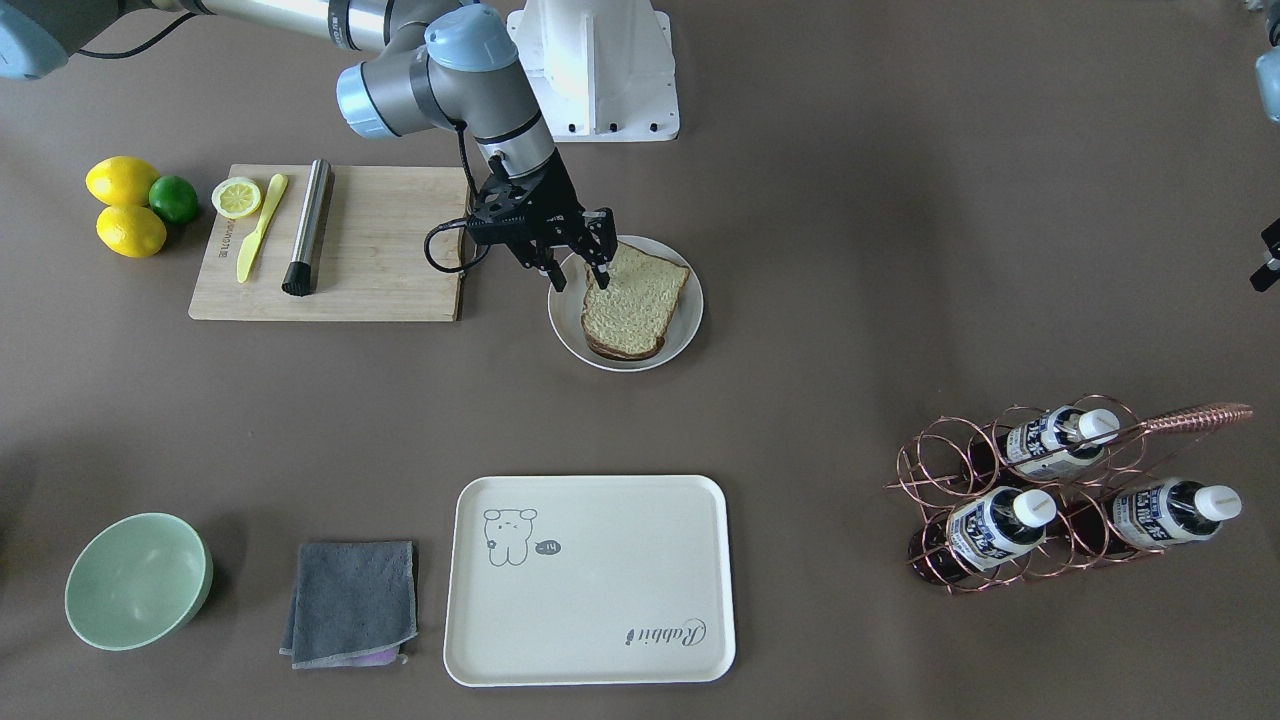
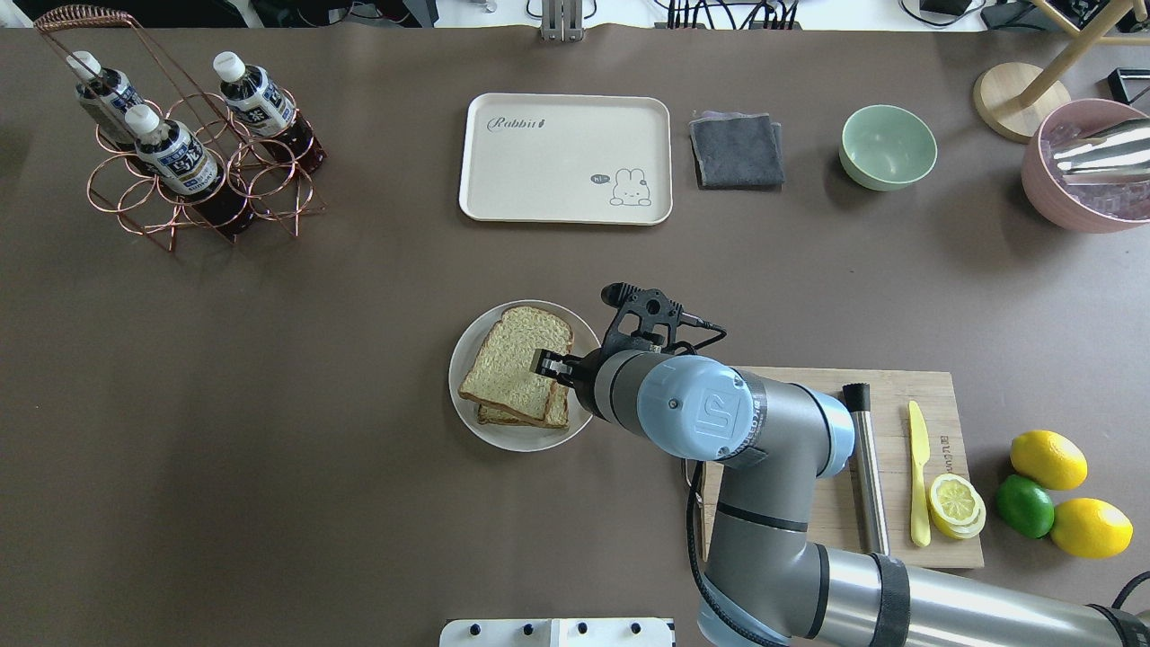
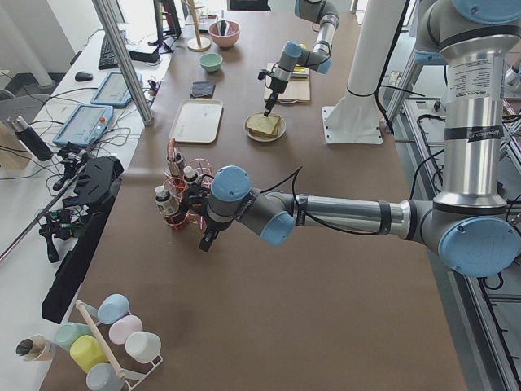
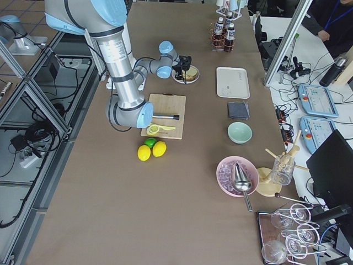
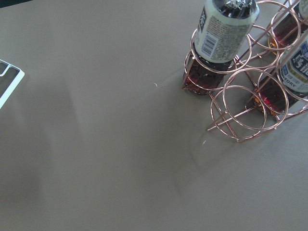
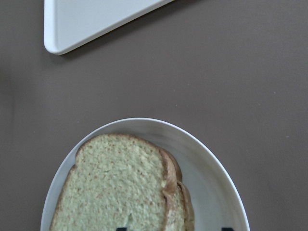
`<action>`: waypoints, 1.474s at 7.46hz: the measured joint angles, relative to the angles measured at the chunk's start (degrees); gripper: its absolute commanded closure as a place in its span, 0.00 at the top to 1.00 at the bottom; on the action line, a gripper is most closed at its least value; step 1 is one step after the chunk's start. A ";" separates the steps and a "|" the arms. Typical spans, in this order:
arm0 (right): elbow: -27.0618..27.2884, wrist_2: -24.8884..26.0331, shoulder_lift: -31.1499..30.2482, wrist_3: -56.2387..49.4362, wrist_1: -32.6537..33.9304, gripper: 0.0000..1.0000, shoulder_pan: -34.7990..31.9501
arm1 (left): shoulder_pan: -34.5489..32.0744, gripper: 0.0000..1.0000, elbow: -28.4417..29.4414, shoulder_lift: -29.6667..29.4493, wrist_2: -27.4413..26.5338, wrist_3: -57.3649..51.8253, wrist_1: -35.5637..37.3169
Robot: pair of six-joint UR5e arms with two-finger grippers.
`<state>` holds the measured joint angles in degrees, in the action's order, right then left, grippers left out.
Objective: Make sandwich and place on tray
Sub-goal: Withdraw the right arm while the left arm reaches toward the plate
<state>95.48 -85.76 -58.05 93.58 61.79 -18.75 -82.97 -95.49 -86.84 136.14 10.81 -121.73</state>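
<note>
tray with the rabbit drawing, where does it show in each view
Front-facing: tray bottom centre.
Overhead: top centre.
Exterior left: upper left of centre.
Exterior right: upper right of centre.
Left wrist: a pale corner at the left edge; cannot tell if it is the tray.
Right wrist: one corner, top left.
Landmark: the white plate with the bread, in all but the left wrist view.

A robotics lab: silver aluminium frame posts [image 3: 124, 57] and blue-grey teach pendants [image 4: 315, 100] stand well apart from the right gripper [image 1: 580, 283].
</note>
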 measured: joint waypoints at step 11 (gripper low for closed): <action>4.90 -25.29 -10.22 -29.81 14.61 1.00 -26.16 | 4.57 0.98 -1.54 3.03 -0.31 28.00 -12.08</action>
<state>100.38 -111.05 -68.27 63.78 76.40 -44.91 -78.40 -97.03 -83.81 135.83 38.81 -133.81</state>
